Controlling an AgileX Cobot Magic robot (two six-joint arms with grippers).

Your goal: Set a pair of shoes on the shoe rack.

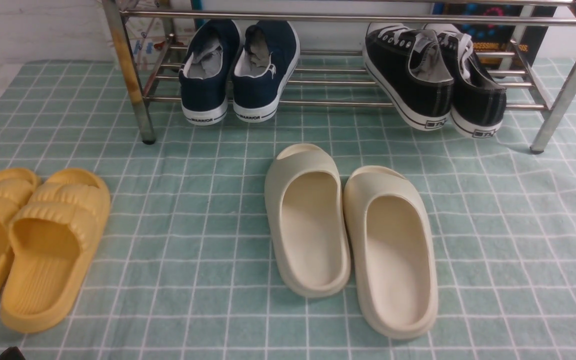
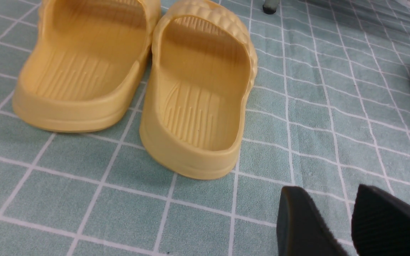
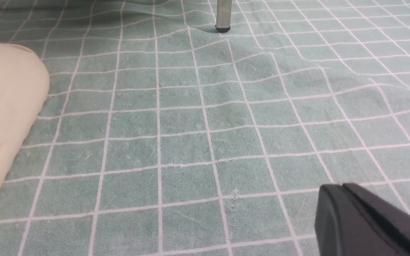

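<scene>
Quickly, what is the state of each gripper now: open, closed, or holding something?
Left gripper: open, fingers apart, holding nothing, above the green checked cloth.
Right gripper: closed, fingers pressed together, holding nothing.

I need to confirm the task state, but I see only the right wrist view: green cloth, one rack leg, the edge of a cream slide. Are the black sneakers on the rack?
Observer: Yes. The front view shows both black sneakers on the lower bars of the shoe rack, at its right end.
Operator: Is the left gripper holding something?
Observer: No. The left wrist view shows the left gripper open and empty, near the yellow slides.
Operator: What else is on the rack?
Observer: Navy sneakers, left of the black pair.
</scene>
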